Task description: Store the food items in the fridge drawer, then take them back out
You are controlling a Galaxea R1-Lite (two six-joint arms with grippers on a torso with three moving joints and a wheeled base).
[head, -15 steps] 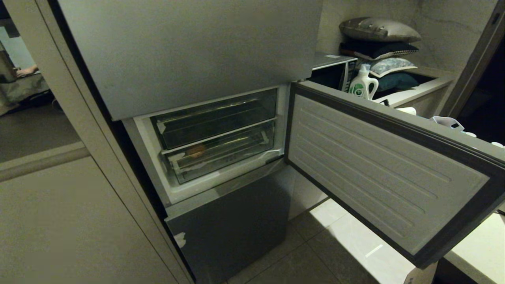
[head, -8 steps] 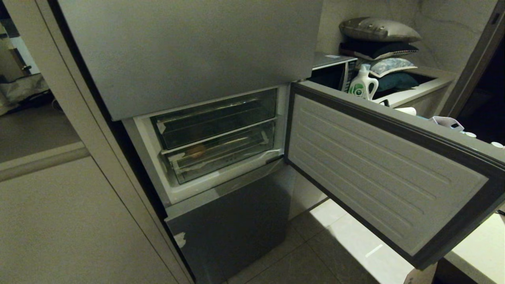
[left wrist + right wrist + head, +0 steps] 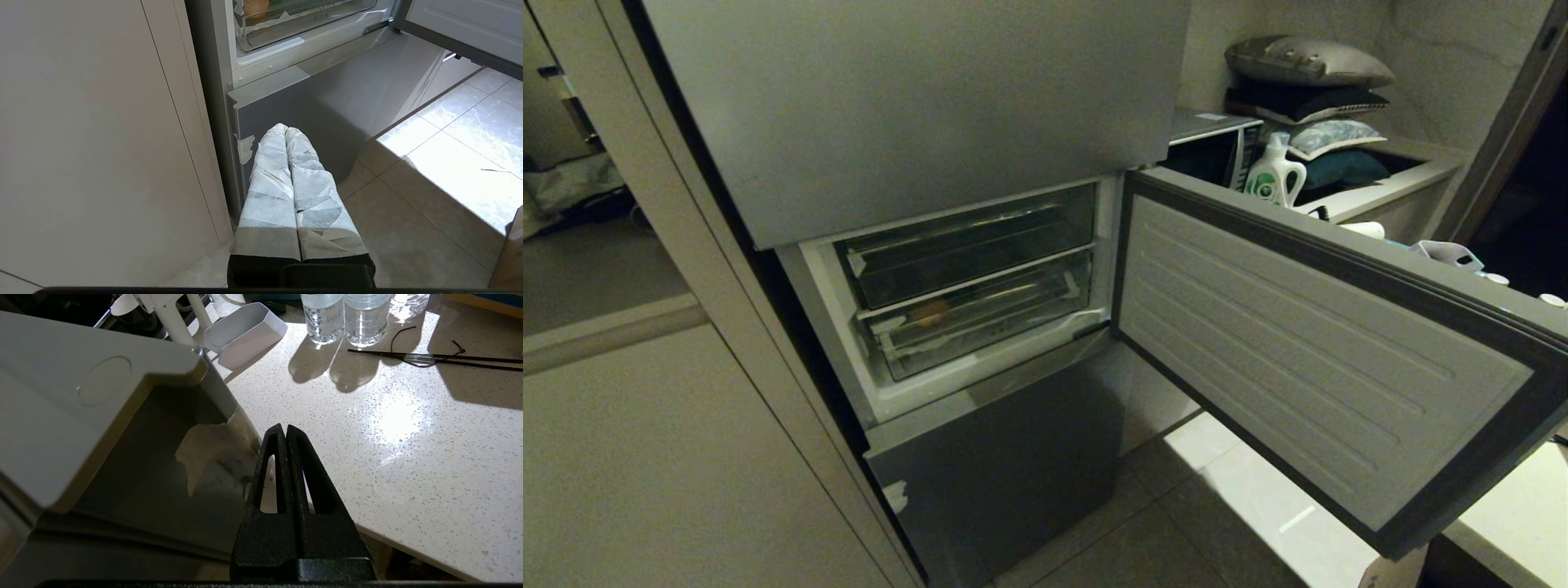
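Potato resting at the left end of the pushed-in fridge drawer behind the swung-open door, right gripper with fingers pressed together and empty by the door's edge over the speckled surface, left gripper likewise closed, low before the lower panel.

Tan-brown potato in the clear fridge drawer (ribbed white door liner beside), speckled white countertop.
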